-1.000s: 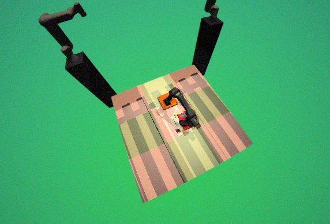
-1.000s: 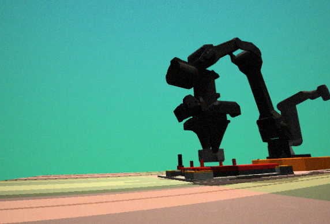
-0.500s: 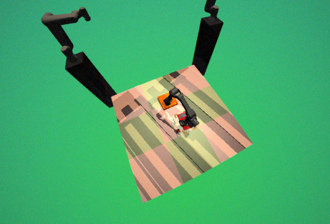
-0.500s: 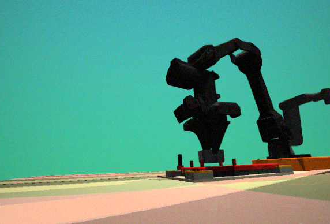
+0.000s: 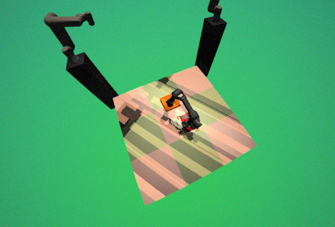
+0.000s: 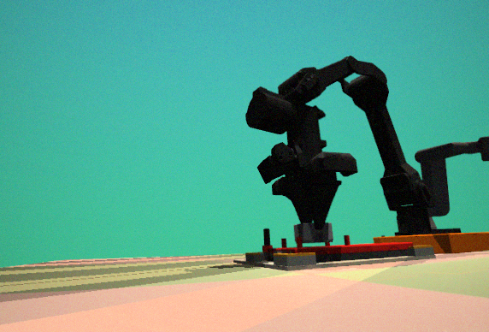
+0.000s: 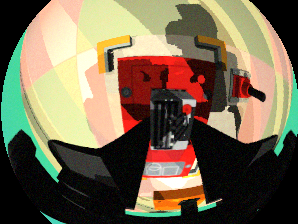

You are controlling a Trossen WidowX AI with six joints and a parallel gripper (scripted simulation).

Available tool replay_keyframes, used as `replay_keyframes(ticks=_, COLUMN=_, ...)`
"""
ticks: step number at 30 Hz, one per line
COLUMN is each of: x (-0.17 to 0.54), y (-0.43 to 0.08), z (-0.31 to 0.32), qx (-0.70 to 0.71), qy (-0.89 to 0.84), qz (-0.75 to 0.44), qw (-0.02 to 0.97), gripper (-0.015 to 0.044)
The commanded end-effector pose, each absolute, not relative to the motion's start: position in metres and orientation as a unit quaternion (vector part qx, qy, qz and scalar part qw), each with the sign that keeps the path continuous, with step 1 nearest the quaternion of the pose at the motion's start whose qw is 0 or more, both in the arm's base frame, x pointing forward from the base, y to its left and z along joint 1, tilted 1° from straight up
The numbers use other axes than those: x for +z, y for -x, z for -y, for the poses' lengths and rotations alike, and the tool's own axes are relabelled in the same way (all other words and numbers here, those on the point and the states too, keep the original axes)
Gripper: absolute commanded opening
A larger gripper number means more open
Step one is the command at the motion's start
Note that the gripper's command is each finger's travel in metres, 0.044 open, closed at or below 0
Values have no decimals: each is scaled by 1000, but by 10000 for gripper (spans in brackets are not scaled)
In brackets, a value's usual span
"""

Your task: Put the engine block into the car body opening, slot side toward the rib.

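The grey engine block (image 6: 314, 234) (image 7: 171, 112) is held between the fingertips of my gripper (image 6: 316, 222) (image 7: 170, 122), which is shut on it. The block is upright, over the red car body (image 5: 184, 117) (image 6: 373, 247) (image 7: 172, 66). In the exterior view its underside is just above the body's top face, with only a small gap. In the wrist view dark slots run along the left part of its top. The block and the fingers hide the opening under it, and I cannot make out the rib. In the top view the arm covers the block.
Yellow-topped corner brackets (image 6: 295, 260) (image 7: 102, 54) stand around the car body. Thin red pegs (image 6: 346, 240) (image 7: 201, 79) rise near the block. A black upright post (image 6: 267, 237) (image 7: 257, 94) on a red piece stands beside the body. The orange base (image 5: 165, 103) (image 6: 477, 242) carries my arm.
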State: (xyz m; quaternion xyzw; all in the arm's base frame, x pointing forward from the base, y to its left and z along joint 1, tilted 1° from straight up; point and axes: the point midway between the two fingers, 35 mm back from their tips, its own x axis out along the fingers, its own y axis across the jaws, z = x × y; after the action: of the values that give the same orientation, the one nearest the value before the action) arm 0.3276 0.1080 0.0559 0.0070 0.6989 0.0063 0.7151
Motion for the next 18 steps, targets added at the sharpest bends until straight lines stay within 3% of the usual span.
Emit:
replay_keyframes(ticks=1, x=55, y=-327, z=-108, qx=8, qy=-7, qz=-699, qw=715, gripper=159)
replay_keyframes(ticks=18, x=53, y=-327, z=-108, qx=7, qy=-8, qz=-699, qw=715, gripper=159)
